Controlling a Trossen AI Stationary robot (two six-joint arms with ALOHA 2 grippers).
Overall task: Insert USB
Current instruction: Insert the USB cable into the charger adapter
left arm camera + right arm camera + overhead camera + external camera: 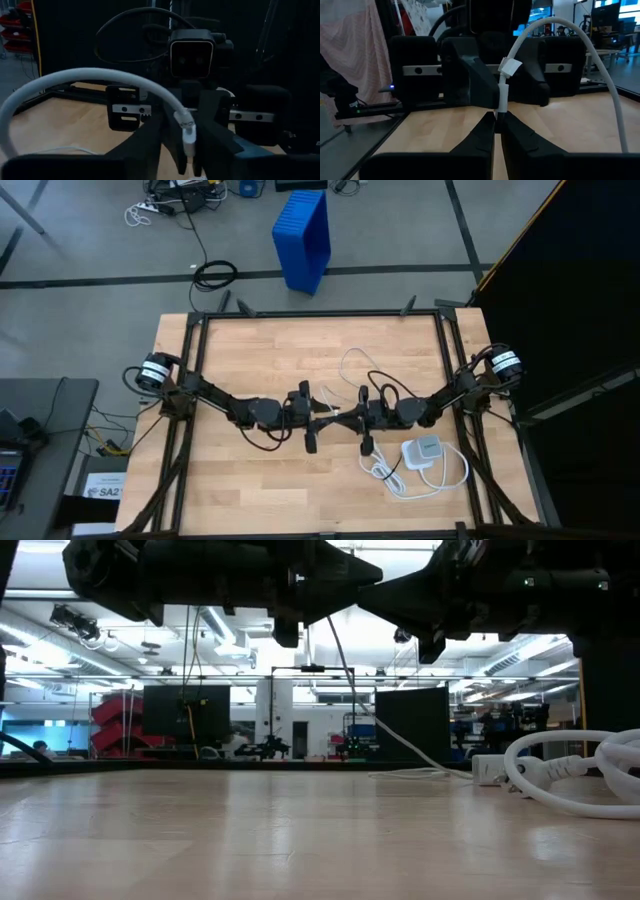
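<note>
Held above the table point(250, 350) centre, at three o'clock from the left gripper point(187, 155), only the right gripper point(496, 120) clamped on the USB point(503, 92) plug (light, limp cable): best gripped by the stiff plug.

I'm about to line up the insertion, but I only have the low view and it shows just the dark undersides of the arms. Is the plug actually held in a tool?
Observer: Yes. In the right wrist view the right tool is shut on the lower end of the USB, and its cable arcs up and away.
Operator: Where is the left tool?
Observer: From above, the left tool faces the right one over mid-table, with the thin cable between them.
Operator: And the charger?
Observer: The charger block lies on the table beside the right arm, in neither tool, with the thicker cord next to it.
</note>
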